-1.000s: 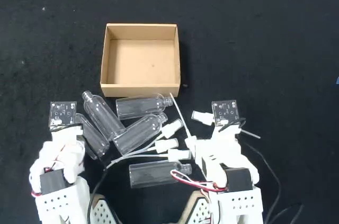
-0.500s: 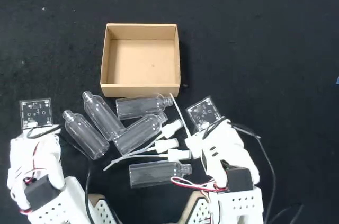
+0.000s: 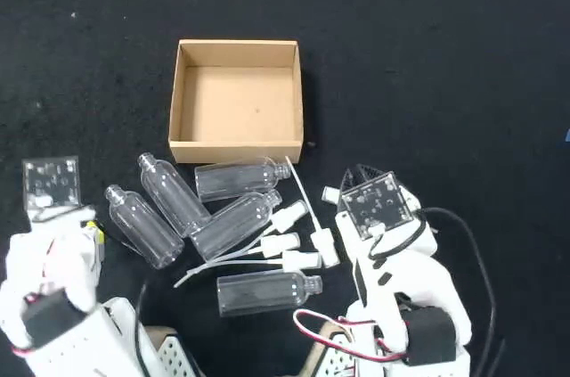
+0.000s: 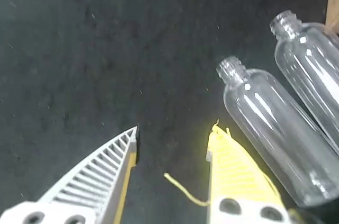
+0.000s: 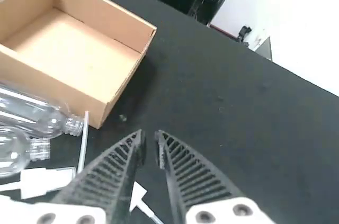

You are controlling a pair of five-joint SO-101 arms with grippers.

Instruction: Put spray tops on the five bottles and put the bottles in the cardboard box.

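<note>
Clear round plastic bottles point(image 3: 232, 224), five of them, lie on their sides in a loose bunch on the black cloth bench point(image 3: 445, 83), just in front of the open brown cardboard box point(image 3: 236, 152), which has nothing in it. None has a top on. They look hollow and very light, so I think they will roll or skid away if bumped. Their sides are smooth and may slip, and a hard pinch could squash them. A good place to hold one is across the fat middle, leaving the open neck free for its top. The small white spray tops with long thin tubes point(image 3: 287, 213) lie mixed in beside the bottles. The tubes look bendy, so the chunky white head seems the safer part to grab. The left end effector point(image 4: 172, 139) is about half open and holds nothing. It hangs over bare bench just beside the bottle at the left end of the bunch point(image 4: 270, 123). The right end effector point(image 5: 149, 136) is open only a crack and holds nothing. It sits above the bench near the spray tops.
</note>
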